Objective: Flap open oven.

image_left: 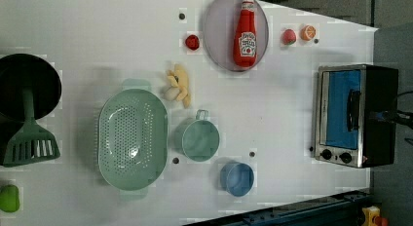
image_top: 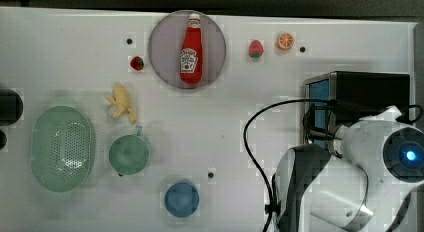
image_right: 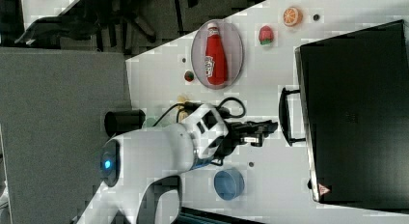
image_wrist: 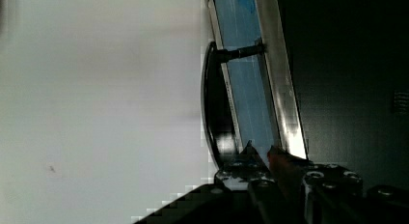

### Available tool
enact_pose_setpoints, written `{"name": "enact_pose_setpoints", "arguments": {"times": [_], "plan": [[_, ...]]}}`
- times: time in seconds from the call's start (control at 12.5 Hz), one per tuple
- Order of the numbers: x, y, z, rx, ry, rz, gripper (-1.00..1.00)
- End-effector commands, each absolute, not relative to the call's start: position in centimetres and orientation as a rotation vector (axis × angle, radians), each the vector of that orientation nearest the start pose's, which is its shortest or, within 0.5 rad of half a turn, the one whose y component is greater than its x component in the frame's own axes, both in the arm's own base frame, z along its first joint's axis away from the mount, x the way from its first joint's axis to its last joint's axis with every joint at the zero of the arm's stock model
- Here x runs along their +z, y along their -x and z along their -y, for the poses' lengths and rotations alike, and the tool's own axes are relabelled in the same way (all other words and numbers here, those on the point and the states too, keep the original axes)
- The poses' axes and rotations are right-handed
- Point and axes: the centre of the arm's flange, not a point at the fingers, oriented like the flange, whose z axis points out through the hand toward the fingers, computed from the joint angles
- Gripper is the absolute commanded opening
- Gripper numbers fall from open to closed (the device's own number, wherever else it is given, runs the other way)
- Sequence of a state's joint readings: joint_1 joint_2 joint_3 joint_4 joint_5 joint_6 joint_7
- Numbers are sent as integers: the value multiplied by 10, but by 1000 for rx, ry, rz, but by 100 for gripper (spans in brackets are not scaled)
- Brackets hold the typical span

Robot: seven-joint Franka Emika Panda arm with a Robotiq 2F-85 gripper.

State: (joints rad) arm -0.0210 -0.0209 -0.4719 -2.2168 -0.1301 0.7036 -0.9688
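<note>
The oven (image_top: 367, 92) stands at the top view's right, with a black top, a silver frame and a blue glass door (image_left: 343, 109) that lies flat against the frame. Its dark bar handle (image_right: 284, 115) juts out from the door. My gripper (image_right: 265, 130) reaches toward the handle, its tip just short of the bar. In the wrist view the fingertips (image_wrist: 248, 154) sit at one end of the handle (image_wrist: 212, 103), over the blue glass (image_wrist: 243, 84). They stand a narrow gap apart and I see nothing between them.
A blue cup (image_top: 181, 198) sits near the arm's base. On the white table (image_top: 225, 117) are also a green mug (image_top: 129, 153), a green colander (image_top: 62, 148), a ketchup bottle on a plate (image_top: 191, 48), toy fruit (image_top: 256, 48) and a black cable (image_top: 255, 142).
</note>
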Motion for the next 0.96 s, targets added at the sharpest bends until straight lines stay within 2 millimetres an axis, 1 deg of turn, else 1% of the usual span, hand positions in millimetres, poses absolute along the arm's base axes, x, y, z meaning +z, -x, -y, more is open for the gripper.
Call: {"name": "enact_pose_setpoints", "arguments": {"times": [0.08,0.24,0.48,0.72,0.96], "plan": [[373,-475,257,-76,3265,-261,-65],[353,-477,260,-37,3276,-263,-65],[329,-480,261,4,3290,-255,-65],[316,-485,254,29,3297,-226,-65],[313,-490,242,39,3296,-184,-65]]}}
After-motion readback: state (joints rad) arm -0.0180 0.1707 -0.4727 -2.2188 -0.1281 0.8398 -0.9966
